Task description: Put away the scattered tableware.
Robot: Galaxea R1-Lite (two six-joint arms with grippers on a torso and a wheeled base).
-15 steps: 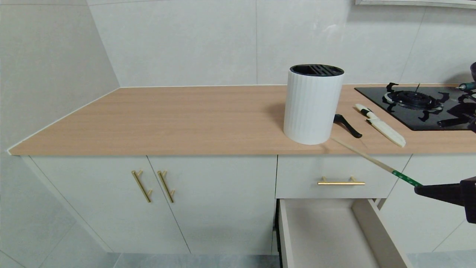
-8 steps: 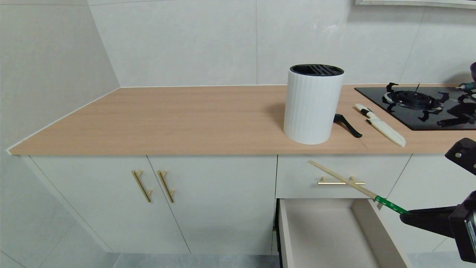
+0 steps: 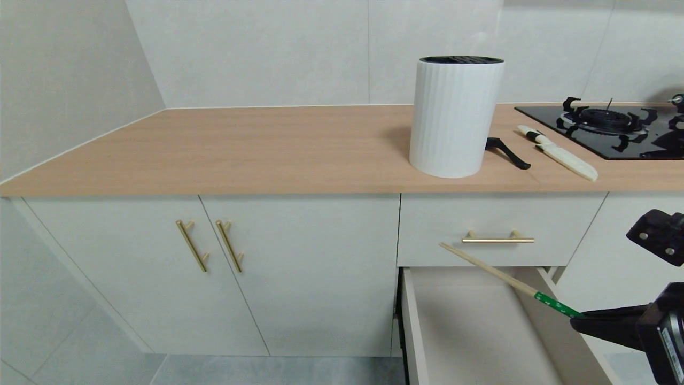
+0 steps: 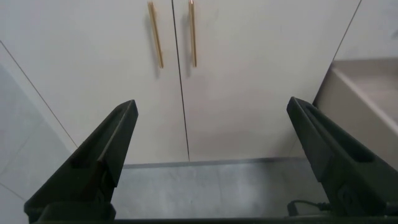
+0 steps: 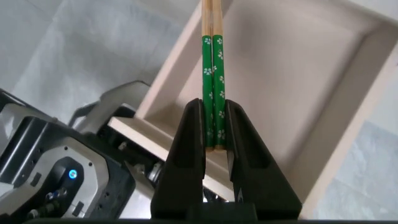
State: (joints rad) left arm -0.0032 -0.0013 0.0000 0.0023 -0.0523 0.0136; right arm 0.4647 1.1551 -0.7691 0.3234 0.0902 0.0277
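Pinching green-ended chopsticks between right fingers closed tight, tips slanting up over pulled-out drawer under counter; holding left fingers spread wide, nothing between, facing cabinet doors; with knife lying on counter near white holder

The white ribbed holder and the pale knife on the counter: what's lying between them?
A black handle lies between the white holder and the knife, its far end hidden behind the holder; the head view shows it.
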